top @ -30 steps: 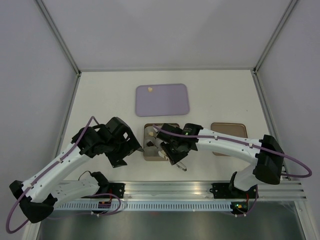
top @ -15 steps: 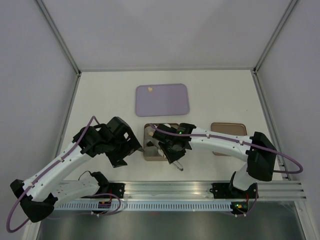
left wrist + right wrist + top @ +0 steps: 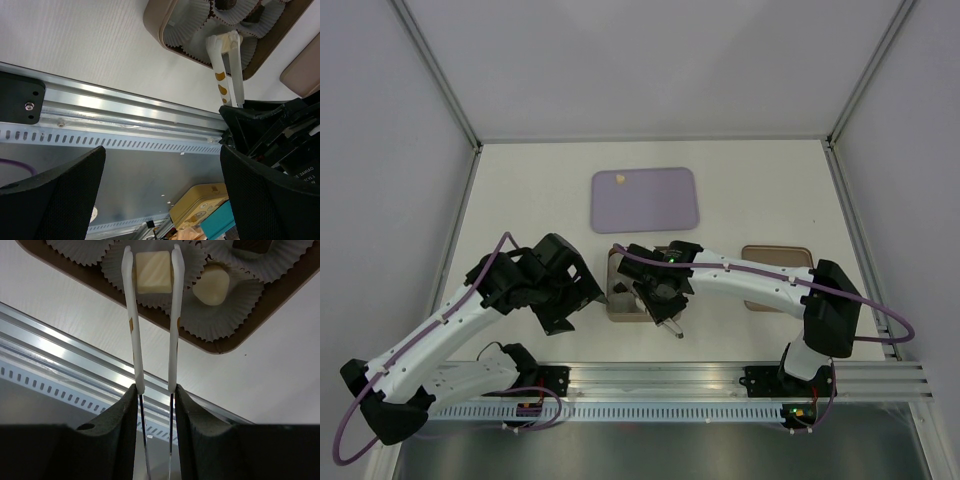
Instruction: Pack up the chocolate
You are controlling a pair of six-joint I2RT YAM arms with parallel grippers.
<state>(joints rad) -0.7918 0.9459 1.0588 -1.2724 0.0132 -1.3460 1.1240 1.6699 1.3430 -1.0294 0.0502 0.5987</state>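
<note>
Nearest the rail, the right gripper [image 3: 155, 392] is clamped on the shanks of the silver metal tongs with white tips [image 3: 173, 315]. The tongs are pressed inward and pinch a pale cream square chocolate [image 3: 153, 271] across two opposite flat sides. The piece sits over a white fluted paper cup [image 3: 194, 256] in the brown rounded tray [image 3: 220, 346]; whether it touches the cup floor cannot be told. The left gripper [image 3: 162, 150] hangs beside the tray's near left corner, jaws spread wide and holding nothing. In the adjoining cup lies a rounded cream chocolate [image 3: 211, 285], with a dark brown chocolate [image 3: 248, 244] partly visible beyond it. Judgement: these pieces are light, rigid and smooth, and excess squeeze would likely mark or chip them. The flat faces of the square give a sound hold, whereas the rounded piece would need gripping across its widest middle to avoid slipping. Farthest off, one small cream chocolate [image 3: 619, 180] rests on the lilac rectangular tray [image 3: 660, 205], well apart from the cups.
</note>
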